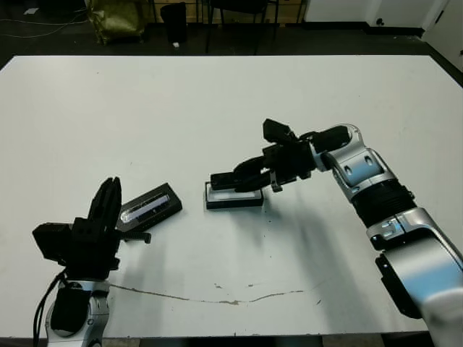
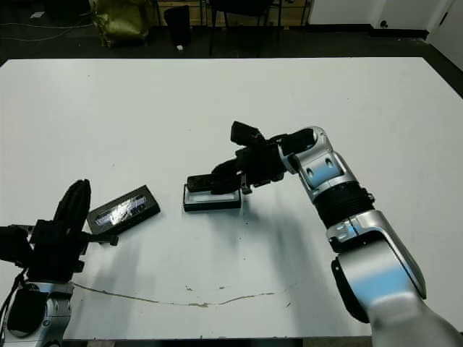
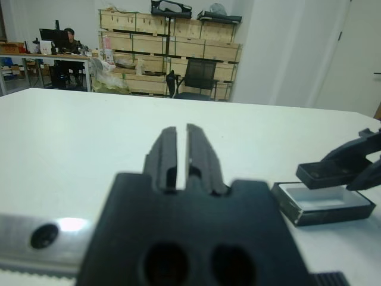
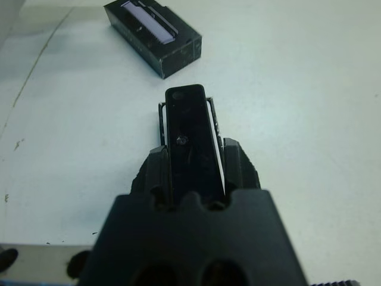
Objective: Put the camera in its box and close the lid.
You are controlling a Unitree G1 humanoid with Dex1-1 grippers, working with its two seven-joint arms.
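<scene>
Right end effector (image 1: 242, 178) clamped on the camera (image 1: 230, 181), holding it lengthwise just above the box (image 1: 233, 199), which sits mid-tabletop (image 1: 217, 101) with its white lining showing. Camera looks aligned over the tray but not yet seated, as far as the wrist view tells. Lid (image 1: 150, 207) lies apart to the left, strip up, near the left end effector (image 1: 105, 210), whose fingers are nearly together and empty. Left to do: seat camera, release, fit lid.
</scene>
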